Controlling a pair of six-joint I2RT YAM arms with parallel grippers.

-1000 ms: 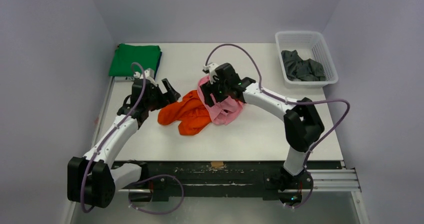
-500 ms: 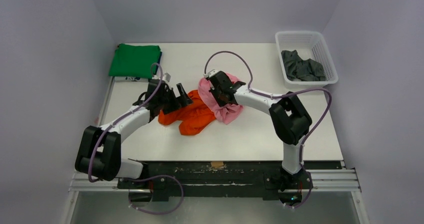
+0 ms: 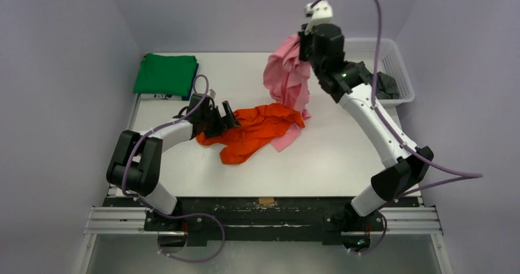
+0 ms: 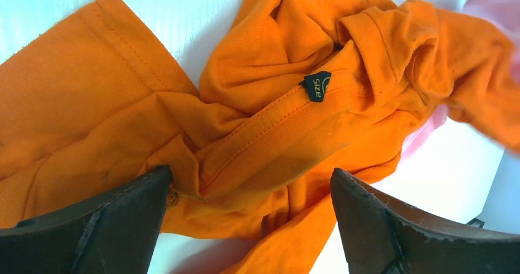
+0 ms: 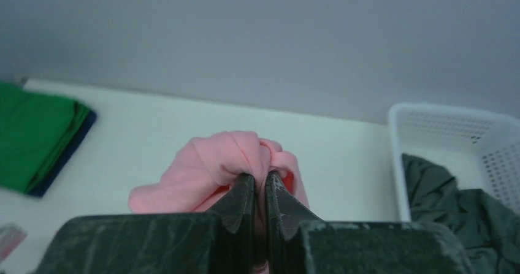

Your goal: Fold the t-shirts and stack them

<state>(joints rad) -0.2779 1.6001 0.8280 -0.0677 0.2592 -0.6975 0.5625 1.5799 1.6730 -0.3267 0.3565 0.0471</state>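
High above the table's back, my right gripper point(image 3: 302, 41) point(image 5: 260, 185) is shut on the pink t-shirt point(image 3: 287, 78) point(image 5: 211, 167). The shirt hangs from it, its lower end still lying on the table by the orange t-shirt point(image 3: 251, 130) point(image 4: 257, 114). That orange shirt is crumpled at mid-table, a small dark size tag point(image 4: 317, 85) showing at its collar. My left gripper point(image 3: 224, 116) point(image 4: 251, 182) stands open at the shirt's left edge, its two dark fingers either side of an orange fold. A folded green t-shirt point(image 3: 165, 73) point(image 5: 34, 133) lies at the back left on a dark blue one point(image 5: 67, 151).
A white lattice basket point(image 3: 395, 65) point(image 5: 454, 127) at the back right holds a dark grey garment point(image 3: 368, 84) point(image 5: 457, 194). The right arm's cable loops high over the back wall. The table's left edge point(image 3: 130, 127) runs close to the left arm.
My right gripper shut on the pink shirt and lifted it up and back to the right, off the orange one. My left gripper slid right to the orange shirt's edge, still open.
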